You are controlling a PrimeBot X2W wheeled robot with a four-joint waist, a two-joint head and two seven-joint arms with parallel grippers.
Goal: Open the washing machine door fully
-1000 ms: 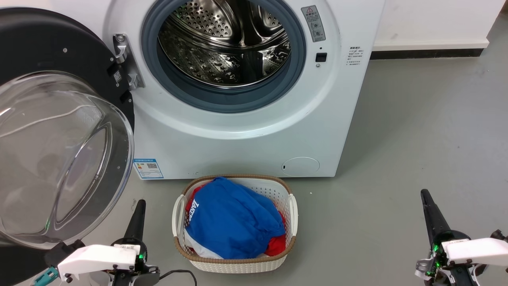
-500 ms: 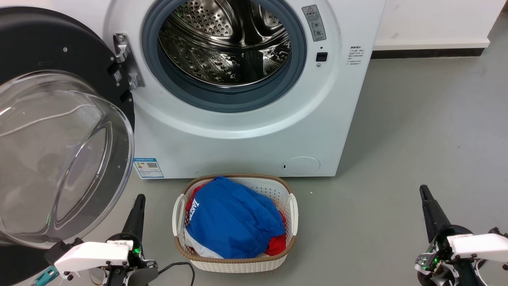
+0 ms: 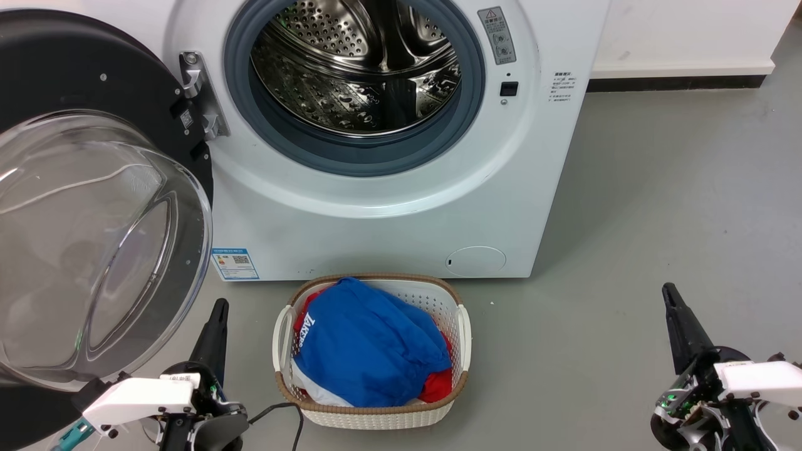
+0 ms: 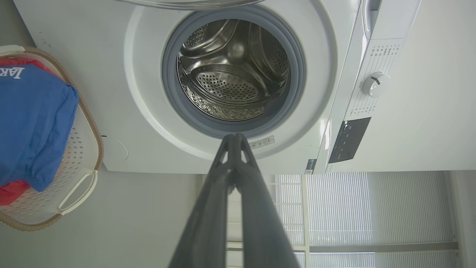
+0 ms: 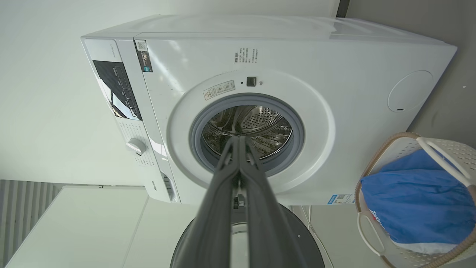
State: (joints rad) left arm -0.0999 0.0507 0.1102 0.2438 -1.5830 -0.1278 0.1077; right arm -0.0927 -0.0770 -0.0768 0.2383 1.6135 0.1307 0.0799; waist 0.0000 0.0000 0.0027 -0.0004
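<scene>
Grey floor (image 3: 658, 188) before a white washing machine (image 3: 376, 207), its door (image 3: 81, 81) swung wide to our left.

Both pairs of jaws are pressed shut on nothing, low, pointing at the machine. The left fingers (image 3: 213, 338) lie just beside the door's glass bowl (image 3: 100, 250), the right fingers (image 3: 682, 329) well apart beyond the laundry basket (image 3: 369, 279). We judge any last push falls to the left arm (image 3: 138, 401), sweeping leftward about the upright hinge (image 3: 197, 94).
</scene>
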